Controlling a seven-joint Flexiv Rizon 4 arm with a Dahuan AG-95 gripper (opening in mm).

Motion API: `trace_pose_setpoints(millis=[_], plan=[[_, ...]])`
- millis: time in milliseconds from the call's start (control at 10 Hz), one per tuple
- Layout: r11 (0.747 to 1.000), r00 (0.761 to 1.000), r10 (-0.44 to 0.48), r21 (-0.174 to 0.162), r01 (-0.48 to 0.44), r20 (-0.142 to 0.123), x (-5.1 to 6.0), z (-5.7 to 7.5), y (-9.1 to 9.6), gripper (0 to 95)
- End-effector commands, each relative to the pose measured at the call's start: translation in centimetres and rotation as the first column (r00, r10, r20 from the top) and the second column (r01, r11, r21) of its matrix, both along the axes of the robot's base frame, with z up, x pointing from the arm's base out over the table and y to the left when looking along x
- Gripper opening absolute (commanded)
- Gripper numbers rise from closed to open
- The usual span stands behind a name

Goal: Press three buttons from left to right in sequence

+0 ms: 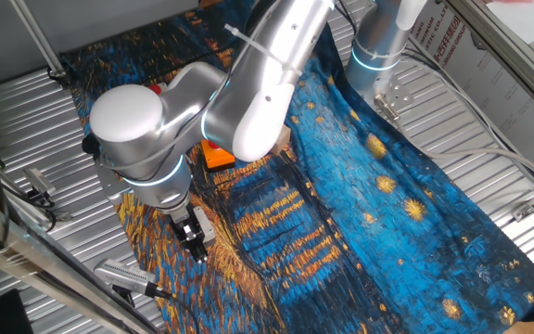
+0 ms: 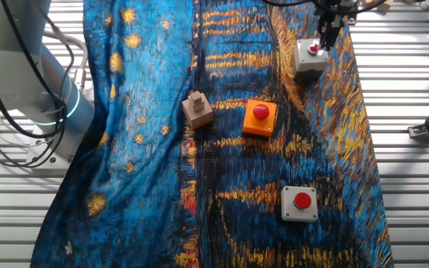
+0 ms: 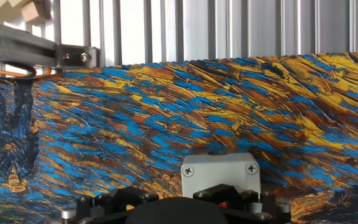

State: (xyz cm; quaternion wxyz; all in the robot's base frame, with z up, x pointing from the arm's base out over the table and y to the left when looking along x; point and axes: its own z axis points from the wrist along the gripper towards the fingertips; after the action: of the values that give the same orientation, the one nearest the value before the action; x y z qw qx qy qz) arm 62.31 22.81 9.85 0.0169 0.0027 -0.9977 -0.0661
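The gripper [image 2: 325, 39] hangs right over the far grey button [image 2: 309, 54], tips at its red cap; whether the jaws are open cannot be told. The orange button [image 2: 260, 117] and near grey button [image 2: 299, 202] lie well apart from the jaws, on the cloth [image 2: 147, 134].

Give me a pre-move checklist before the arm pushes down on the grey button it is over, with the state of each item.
1. Gripper lined up over the far grey button: ok, the other fixed view shows the fingers right at its red cap.
2. Cap already pressed in: cannot tell; the hand view shows little more than the box top under the gripper body.
3. Finger state: cannot tell, no view shows the tips clearly enough.
4. Orange button and near grey button untouched and upright: ok.
5. Wooden block away from the gripper: ok, it sits beside the orange button.
6. Cloth flat around the boxes: ok.
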Motion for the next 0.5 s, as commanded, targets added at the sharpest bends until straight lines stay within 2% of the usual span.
trace_pose_setpoints(millis=[100,500], plan=[[1.0,1.0,0.0,0.002,0.0,0.001,0.02,-0.02,0.03,95.0],[0.999,0.998,0.042,-0.007,-0.042,0.036,0.02,-0.02,0.03,95.0]])
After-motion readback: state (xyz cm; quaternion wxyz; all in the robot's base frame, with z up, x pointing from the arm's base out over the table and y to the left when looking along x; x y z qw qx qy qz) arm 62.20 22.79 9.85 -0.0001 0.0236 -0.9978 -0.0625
